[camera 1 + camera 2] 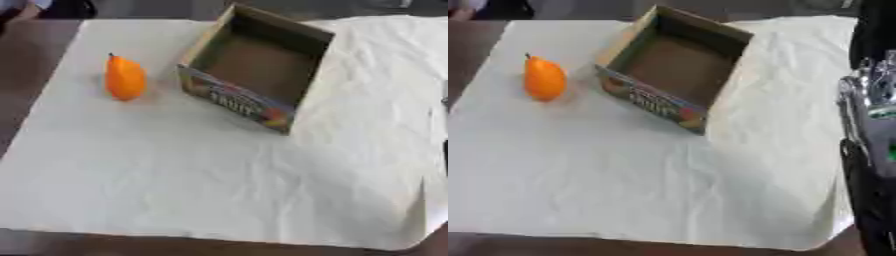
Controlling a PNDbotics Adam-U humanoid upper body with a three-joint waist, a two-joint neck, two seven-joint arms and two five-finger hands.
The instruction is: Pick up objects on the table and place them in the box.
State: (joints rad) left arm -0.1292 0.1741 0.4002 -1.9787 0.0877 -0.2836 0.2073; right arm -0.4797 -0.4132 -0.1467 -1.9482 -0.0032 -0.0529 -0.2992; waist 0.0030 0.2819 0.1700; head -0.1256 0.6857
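While the left eye view looks down from above, a white, creased cloth [219, 175] fills most of the frame, spread over a dark desk [26, 65] that shows along the left edge and the bottom. In the upper left of the frame an orange pear-shaped fruit [125, 78] lies on the cloth, its thin dark stem pointing toward the top of the frame. Just right of it, apart from it, an open cardboard box [238, 99] sits askew in the upper middle. Its brown inside is bare, and its near wall carries a colourful printed label. No hand can be made out in this view; only a thin dark sliver shows at the right edge.

In the right eye view the same layout sits a little further left. The fruit is in the upper left, on the cloth and outside the box, and the box is in the upper middle. Down the right edge of the frame runs the robot's right arm [877, 200], black with silver parts, from the upper right corner to the lower right corner, over the right border of the cloth. Where its hand lies, and whether the fingers are apart or together, I cannot tell. The left hand shows in neither view.
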